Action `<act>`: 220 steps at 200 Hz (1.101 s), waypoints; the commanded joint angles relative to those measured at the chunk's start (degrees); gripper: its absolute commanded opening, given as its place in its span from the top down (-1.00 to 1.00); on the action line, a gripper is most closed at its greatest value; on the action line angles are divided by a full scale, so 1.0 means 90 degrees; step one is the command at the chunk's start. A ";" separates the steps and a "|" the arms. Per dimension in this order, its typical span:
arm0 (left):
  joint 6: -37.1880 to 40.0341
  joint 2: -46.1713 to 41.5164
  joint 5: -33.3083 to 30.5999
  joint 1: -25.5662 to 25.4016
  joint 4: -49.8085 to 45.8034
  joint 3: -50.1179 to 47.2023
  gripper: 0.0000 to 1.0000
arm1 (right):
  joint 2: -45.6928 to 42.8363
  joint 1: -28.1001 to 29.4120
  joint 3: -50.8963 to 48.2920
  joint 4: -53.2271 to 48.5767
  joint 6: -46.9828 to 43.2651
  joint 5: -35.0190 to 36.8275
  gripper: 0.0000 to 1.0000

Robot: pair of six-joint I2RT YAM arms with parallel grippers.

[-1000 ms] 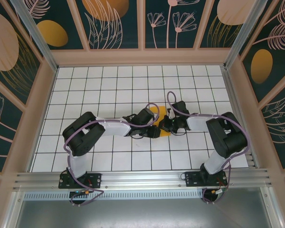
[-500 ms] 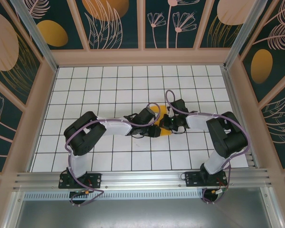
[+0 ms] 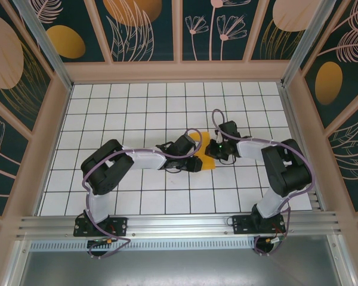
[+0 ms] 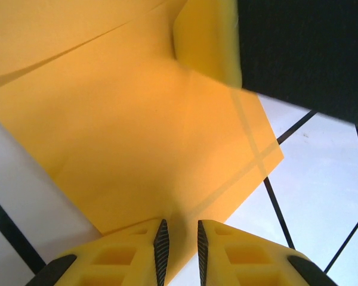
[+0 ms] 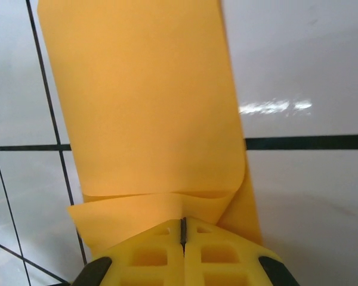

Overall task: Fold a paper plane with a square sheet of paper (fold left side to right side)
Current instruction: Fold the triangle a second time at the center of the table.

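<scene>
A white table (image 3: 107, 119) ruled in a black grid sits inside dark teal walls (image 3: 30, 89) painted with pale plants and dull orange ovals. From the left, the left arm reaches to the table's middle. The left gripper (image 3: 194, 161) is low over the near-left part of the square sheet of paper (image 3: 206, 162). In its wrist view the left gripper (image 4: 179, 247) shows a narrow gap between its jaws, and the near edge of the sheet (image 4: 137, 137) runs into that gap. The sheet lies at the table's centre, between the two grippers. To the right, the right gripper (image 3: 213, 152) meets the sheet's other side. In its wrist view the right gripper (image 5: 183, 229) is clamped on a lifted edge, and the sheet (image 5: 143, 101) curls over.
</scene>
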 commanded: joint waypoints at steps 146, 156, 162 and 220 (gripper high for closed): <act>0.0663 0.0077 0.0090 -0.0267 -0.1244 -0.0258 0.50 | 0.0461 -0.0297 0.0237 -0.0243 -0.0286 0.0347 0.93; 0.0669 0.0040 0.0088 -0.0295 -0.1281 -0.0296 0.51 | 0.0470 -0.0303 0.0239 -0.0251 -0.0286 0.0352 0.93; 0.0652 0.0000 0.0080 -0.0302 -0.1284 -0.0330 0.51 | 0.0466 -0.0292 0.0239 -0.0255 -0.0286 0.0352 0.93; 0.0494 -0.0381 0.0148 -0.0311 -0.1144 -0.0907 0.53 | 0.0516 -0.0254 0.0224 -0.0232 -0.0262 0.0352 0.93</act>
